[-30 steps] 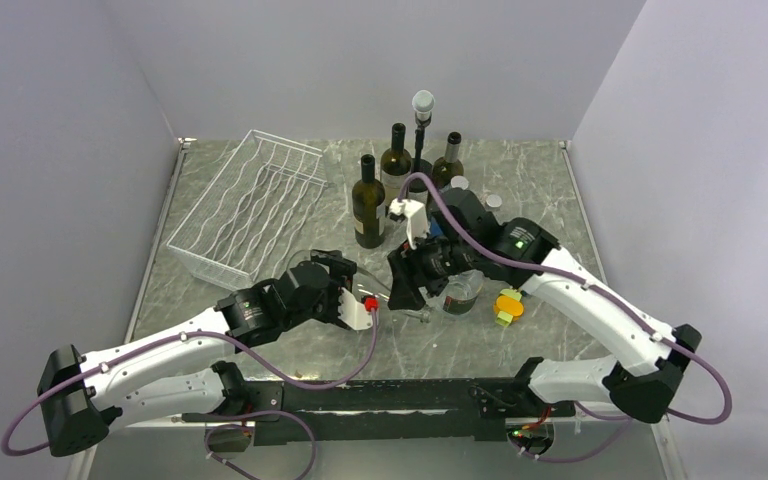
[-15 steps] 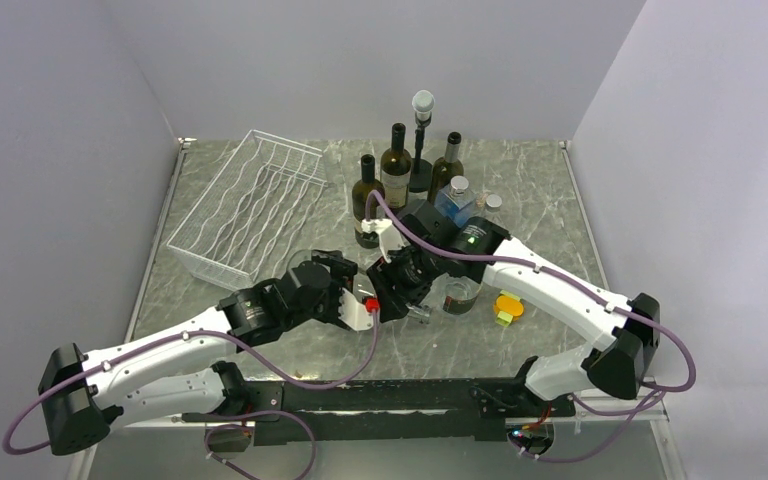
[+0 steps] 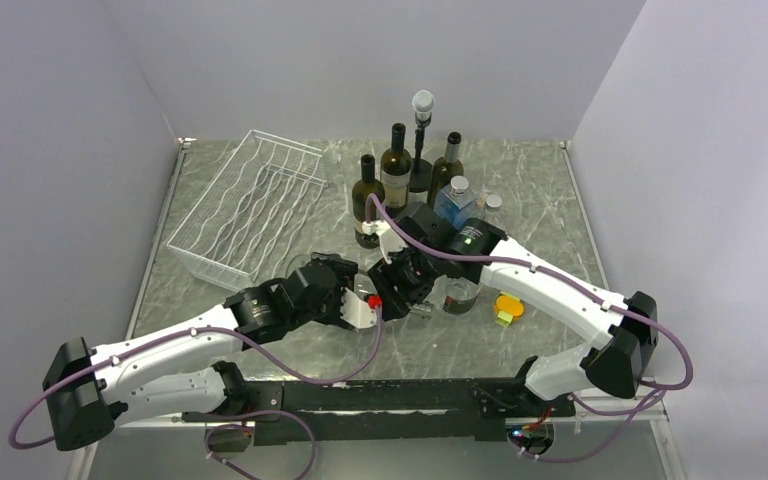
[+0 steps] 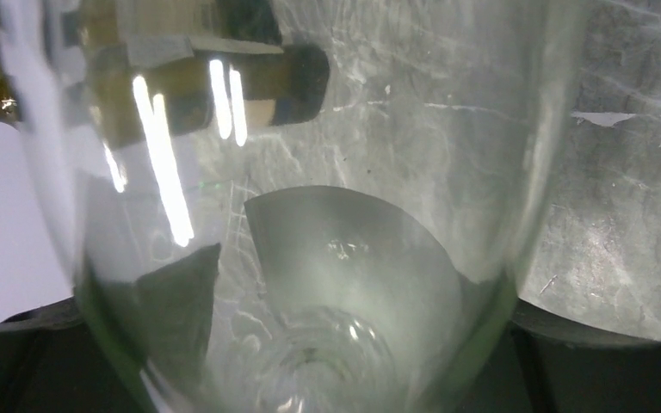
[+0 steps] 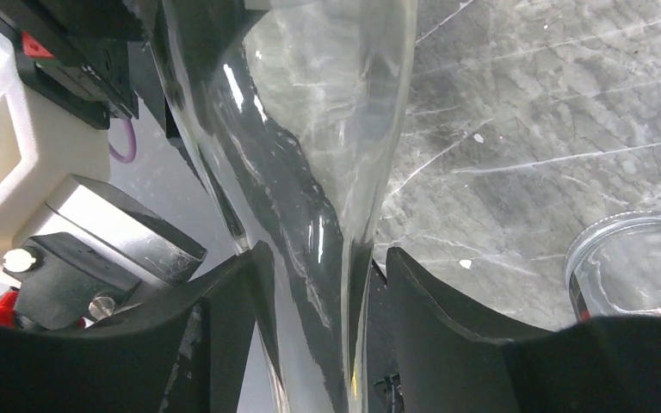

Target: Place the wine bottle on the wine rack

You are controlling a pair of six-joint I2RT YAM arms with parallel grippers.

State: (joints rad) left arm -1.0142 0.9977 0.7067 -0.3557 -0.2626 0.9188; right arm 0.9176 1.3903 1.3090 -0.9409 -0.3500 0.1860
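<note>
The white wire wine rack point(image 3: 250, 205) lies at the back left, with no bottle on it. Three dark wine bottles point(image 3: 367, 198) point(image 3: 395, 165) point(image 3: 448, 160) stand upright at the back centre, away from both grippers. My left gripper point(image 3: 352, 300) is at the table's middle, shut on a clear glass vessel point(image 4: 310, 258) that fills the left wrist view between the fingers. My right gripper point(image 3: 400, 288) meets it from the right. Its jaws point(image 5: 327, 284) are open, straddling the vessel's narrow tapering part point(image 5: 344, 249), with a gap on the right side.
A small clear jar point(image 3: 460, 295) point(image 5: 628, 267) and a yellow-orange object point(image 3: 507, 305) sit right of the grippers. A blue-tinted bottle point(image 3: 455, 200), a black stand with a white top point(image 3: 422, 102) and small caps point(image 3: 493, 202) stand by the wine bottles.
My right arm has moved down at the glass vessel in my left gripper. The left arm has barely moved.
</note>
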